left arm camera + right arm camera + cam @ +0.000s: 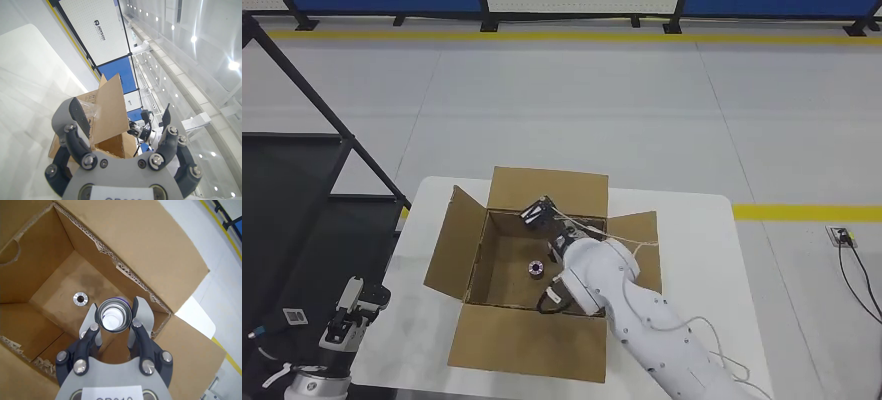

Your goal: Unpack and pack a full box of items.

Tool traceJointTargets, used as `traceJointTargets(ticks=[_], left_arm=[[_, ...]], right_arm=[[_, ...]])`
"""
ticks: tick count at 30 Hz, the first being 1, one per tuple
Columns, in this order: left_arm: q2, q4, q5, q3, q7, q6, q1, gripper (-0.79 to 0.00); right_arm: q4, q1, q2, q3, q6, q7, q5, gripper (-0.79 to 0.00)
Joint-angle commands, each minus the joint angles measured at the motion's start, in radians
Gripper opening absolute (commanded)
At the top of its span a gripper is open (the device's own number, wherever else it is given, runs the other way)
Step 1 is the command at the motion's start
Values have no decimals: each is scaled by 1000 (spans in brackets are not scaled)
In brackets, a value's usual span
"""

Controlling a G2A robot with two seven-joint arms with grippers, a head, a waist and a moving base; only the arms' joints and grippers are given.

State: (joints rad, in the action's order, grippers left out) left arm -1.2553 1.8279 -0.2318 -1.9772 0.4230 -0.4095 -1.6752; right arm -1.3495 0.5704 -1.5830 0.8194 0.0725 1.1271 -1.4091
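Observation:
An open cardboard box (527, 340) stands on the white table (692, 230) with its flaps spread. Inside it my right gripper (114, 306) is shut on an upright spray can (113, 318) with a silver rim, a white cap and a purple label. The can hangs over the box floor near one corner. A small silver ring-shaped part (80, 299) lies on the box floor beside the can, also seen from above (535, 267). My left gripper (121, 106) is open, off the table's left edge (350, 300), and tilted up toward the box's side.
The box walls (43, 256) rise close around the can and the right arm (587, 275). A scrap of clear plastic (90, 109) sits by one left finger. A black frame (332, 130) stands left of the table. Bare table lies right of the box.

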Motion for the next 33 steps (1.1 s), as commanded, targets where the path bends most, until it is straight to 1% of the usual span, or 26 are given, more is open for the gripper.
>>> traceJointTargets(ticks=[1, 3, 4, 7, 9, 16, 17, 18, 21, 23, 25, 28, 33], left_arm=[[0, 0, 0, 0, 0, 0, 0, 0], [0, 0, 0, 0, 0, 0, 0, 0], [0, 0, 0, 0, 0, 0, 0, 0], [0, 0, 0, 0, 0, 0, 0, 0], [0, 0, 0, 0, 0, 0, 0, 0], [0, 0, 0, 0, 0, 0, 0, 0], [0, 0, 0, 0, 0, 0, 0, 0], [0, 0, 0, 0, 0, 0, 0, 0], [0, 0, 0, 0, 0, 0, 0, 0], [0, 0, 0, 0, 0, 0, 0, 0], [0, 0, 0, 0, 0, 0, 0, 0], [0, 0, 0, 0, 0, 0, 0, 0], [0, 0, 0, 0, 0, 0, 0, 0]], right_arm=[[76, -29, -15, -19, -18, 5, 45, -785], [123, -48, -25, -34, -36, 16, 59, -785], [139, -53, -29, -41, -61, 24, 79, -785], [174, -60, -38, -51, -93, 21, 107, -785], [187, -56, -42, -53, -74, 2, 96, -785], [230, -36, -48, -38, -93, -60, 116, -785], [235, -35, -48, -36, -96, -67, 119, -705], [238, -34, -49, -35, -101, -71, 120, -588], [243, -32, -51, -30, -108, -73, 119, -437], [244, -31, -52, -27, -110, -72, 116, -409], [244, -31, -52, -23, -112, -70, 113, -428], [229, -24, -52, -16, -120, -65, 114, -400], [203, -6, -48, -2, -121, -50, 94, -397]])
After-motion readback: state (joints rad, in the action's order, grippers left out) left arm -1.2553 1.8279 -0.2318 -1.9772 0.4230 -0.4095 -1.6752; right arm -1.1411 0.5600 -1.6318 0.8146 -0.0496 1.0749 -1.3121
